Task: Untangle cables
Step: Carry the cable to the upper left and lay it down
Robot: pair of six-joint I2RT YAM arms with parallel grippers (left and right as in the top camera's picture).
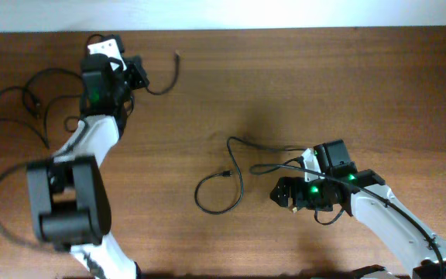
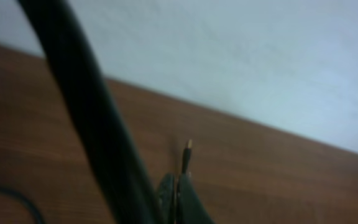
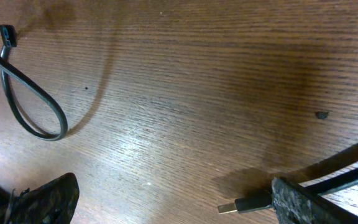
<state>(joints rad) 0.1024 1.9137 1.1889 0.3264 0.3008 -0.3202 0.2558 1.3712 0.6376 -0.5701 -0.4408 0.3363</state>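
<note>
Cables [image 1: 239, 186] lie in three places on the table [image 1: 378, 85]. Your coming move turns on the cable in the left gripper, at upper left of the overhead view.

Nearest, at lower right of the right wrist view, a metal-tipped plug [image 3: 238, 204], seemingly one end of the looped cable at centre frame of the overhead view, lies flat on the wood. It sits just beside the inner face of one finger [image 3: 309, 205] of the right gripper [image 3: 173, 208], with its long axis pointing toward frame left, across the gap. The jaws stand wide apart and grip nothing, and the cord behind the plug passes behind that finger toward the right edge.

Farther out, at upper left of the same view, the loop [image 3: 33, 109] curls round to a second plug [image 3: 6, 34], well apart from the fingers.

You have the right arm [image 1: 393, 221] much the nearer. It reaches in from the lower right corner, forearm slanting up-left, gripper low and facing frame left. Opening the left gripper to let go of its cable looks the likely step.

Farthest, at upper left of the overhead view, the left arm [image 1: 99, 139] extends toward the wall [image 2: 260, 62]. The left gripper [image 2: 178, 198] appears pressed together on a short cable [image 1: 173, 77], whose tip [image 2: 188, 146] juts past the fingers, though that view is blurred. A third cable [image 1: 31, 99] sprawls at the left edge, running right up to the left gripper.
</note>
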